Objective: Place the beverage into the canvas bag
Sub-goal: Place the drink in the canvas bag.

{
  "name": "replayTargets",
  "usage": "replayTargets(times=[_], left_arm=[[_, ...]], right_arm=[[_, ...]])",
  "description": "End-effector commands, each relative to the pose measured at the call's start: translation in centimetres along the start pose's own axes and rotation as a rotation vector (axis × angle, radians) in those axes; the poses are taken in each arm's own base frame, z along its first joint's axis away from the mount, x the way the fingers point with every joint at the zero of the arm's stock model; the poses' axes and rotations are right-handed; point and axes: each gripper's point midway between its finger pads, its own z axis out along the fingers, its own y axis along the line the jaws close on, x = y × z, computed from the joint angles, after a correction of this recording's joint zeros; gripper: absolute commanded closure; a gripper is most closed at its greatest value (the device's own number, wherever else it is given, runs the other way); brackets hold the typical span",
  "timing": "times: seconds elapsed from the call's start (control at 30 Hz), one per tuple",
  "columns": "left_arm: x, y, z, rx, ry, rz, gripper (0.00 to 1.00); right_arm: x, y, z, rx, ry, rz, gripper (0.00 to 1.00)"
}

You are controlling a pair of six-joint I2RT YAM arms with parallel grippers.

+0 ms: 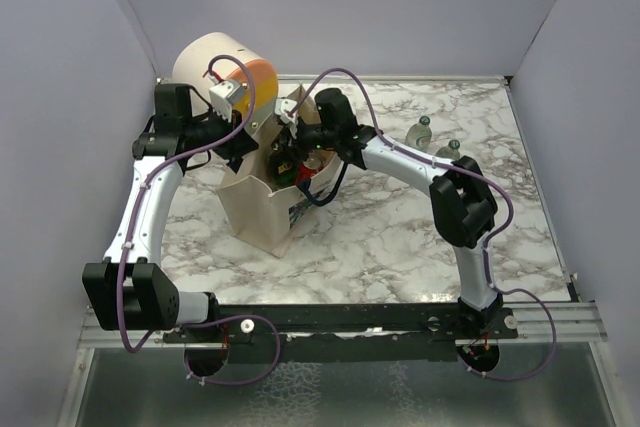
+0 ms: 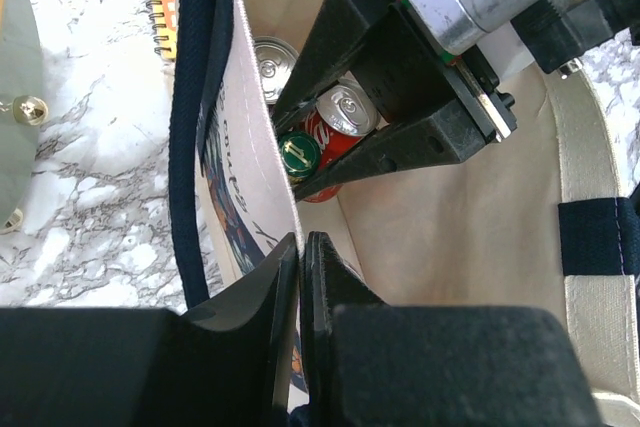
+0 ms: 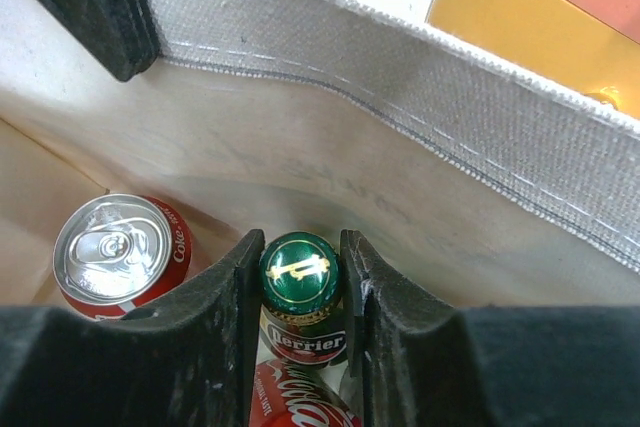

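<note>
The green bottle (image 3: pixel 300 270) is gripped at its cap by the right fingers (image 3: pixel 222 317), low inside the canvas bag (image 1: pixel 262 212). The bag's edge is pinched by the left fingers (image 2: pixel 335 292). If let go crooked, the bottle could be tipped over against the red can (image 3: pixel 115 252).

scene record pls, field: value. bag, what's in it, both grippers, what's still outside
bag: beige canvas bag with navy strap handles, upright on marble table
left gripper: shut on the bag's side wall
right gripper: inside bag, shut on green-capped Perrier bottle
bottle released: no
also in bag: red Coca-Cola can; second red Coca-Cola can
outside bag: two clear bottles at right; cream-and-orange drum behind
</note>
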Motion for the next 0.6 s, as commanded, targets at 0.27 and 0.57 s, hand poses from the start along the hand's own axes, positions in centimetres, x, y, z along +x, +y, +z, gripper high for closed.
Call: replayTargets(times=[0.27, 0.57], left_arm=[[0.4, -0.8, -0.1, 0.032, -0.020, 0.027, 0.89], [1.0, -0.7, 0.0, 0.030, -0.009, 0.028, 0.89]], right_arm=[[1.9, 0.2, 0.8, -0.038, 0.059, 0.150, 0.57], [0.0, -0.2, 0.6, -0.034, 0.027, 0.149, 0.44]])
